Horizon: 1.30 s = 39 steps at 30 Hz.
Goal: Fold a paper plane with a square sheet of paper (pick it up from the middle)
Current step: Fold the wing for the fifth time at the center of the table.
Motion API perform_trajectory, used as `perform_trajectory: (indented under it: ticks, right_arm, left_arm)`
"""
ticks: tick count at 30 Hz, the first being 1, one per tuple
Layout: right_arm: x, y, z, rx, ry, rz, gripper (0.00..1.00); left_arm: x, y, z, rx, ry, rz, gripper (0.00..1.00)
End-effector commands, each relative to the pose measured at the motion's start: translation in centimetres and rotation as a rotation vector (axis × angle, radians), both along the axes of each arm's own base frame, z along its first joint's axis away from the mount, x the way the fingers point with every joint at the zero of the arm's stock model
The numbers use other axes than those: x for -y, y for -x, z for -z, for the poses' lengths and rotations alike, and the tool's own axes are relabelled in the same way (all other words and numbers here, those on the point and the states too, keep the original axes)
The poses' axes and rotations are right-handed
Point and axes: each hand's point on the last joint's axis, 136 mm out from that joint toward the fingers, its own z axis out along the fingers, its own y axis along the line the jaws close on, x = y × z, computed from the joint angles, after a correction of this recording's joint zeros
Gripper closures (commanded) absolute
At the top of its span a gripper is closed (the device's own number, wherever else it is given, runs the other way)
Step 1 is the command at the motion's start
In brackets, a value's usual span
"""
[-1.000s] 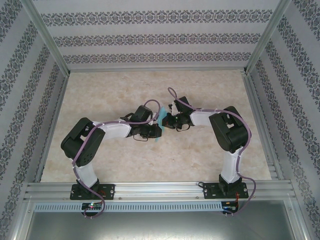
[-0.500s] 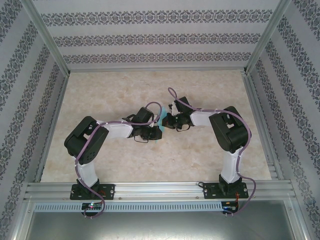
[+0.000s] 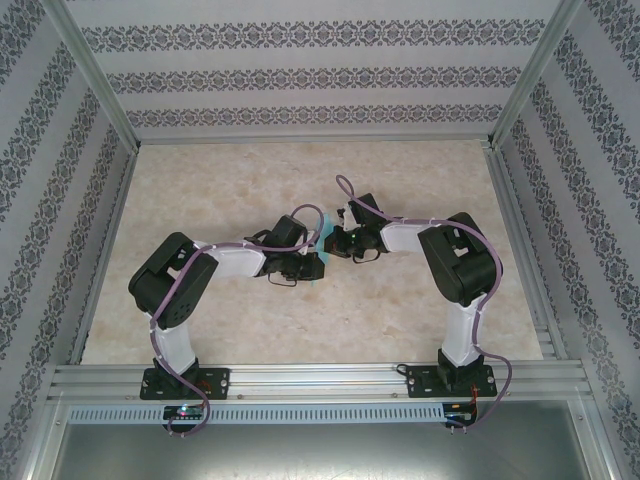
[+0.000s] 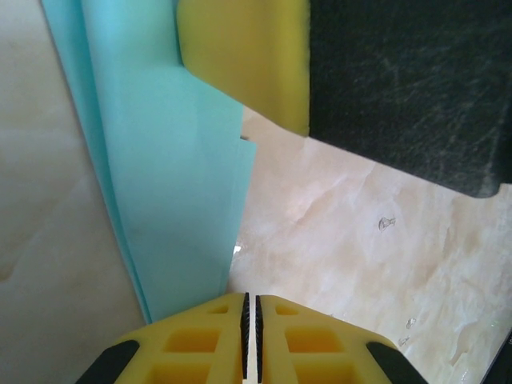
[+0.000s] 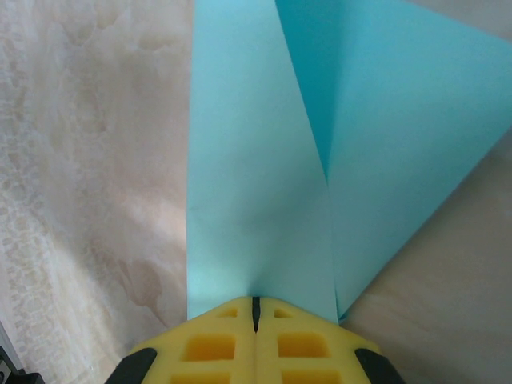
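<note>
Near the middle of the beige, marble-veined table [image 3: 230, 190], a thin turquoise sheet of paper [image 3: 319, 250] was located between the two gripper heads. From the right wrist the paper was seen as smooth and matte, folded into overlapping flaps whose straight creases met in a sharp V. Partway along, the paper lay under the tips of the right gripper [image 5: 256, 302], whose moulded yellow fingers were pressed fully together. The left gripper [image 4: 251, 298] was slightly open. The paper's layered edge was seen running down to the tip of one of its fingers, but it was not clamped there. Above it, a round-cornered yellow finger [image 4: 248, 56] of the right gripper was seen against a scuffed black block.
</note>
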Motion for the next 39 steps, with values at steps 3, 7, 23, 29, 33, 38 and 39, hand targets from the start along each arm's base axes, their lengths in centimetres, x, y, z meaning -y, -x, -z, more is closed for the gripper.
perform_trajectory:
  ticks: [3,7,23,29,33,38,39]
  right_arm:
    - [3.2,3.4,5.6,-0.134,0.184,0.025,0.99]
    - [3.1,3.4,5.6,-0.135,0.182,0.024,0.99]
    - [3.2,3.4,5.3,-0.131,0.182,0.023,0.99]
    - [3.2,3.3,5.3,-0.132,0.182,0.021,0.99]
    - [3.2,3.3,5.3,-0.135,0.185,0.021,0.99]
    - [3.3,3.3,5.4,-0.136,0.187,0.022,0.99]
    - [3.3,3.3,5.4,-0.134,0.187,0.021,0.99]
  left_arm:
    - [0.2,0.5,-2.5,0.041,0.034,0.008,0.85]
    - [-0.7,-0.2,-3.8,0.082,0.019,-0.027,0.85]
    - [-0.9,0.7,0.3,-0.011,-0.017,0.004,0.87]
    - [-1.1,1.3,0.9,-0.025,-0.038,0.028,0.88]
    - [-1.4,1.8,1.4,-0.035,-0.062,0.044,0.88]
    - [-1.8,2.4,1.7,-0.044,-0.100,0.061,0.89]
    - [-2.0,2.4,1.7,-0.042,-0.116,0.063,0.89]
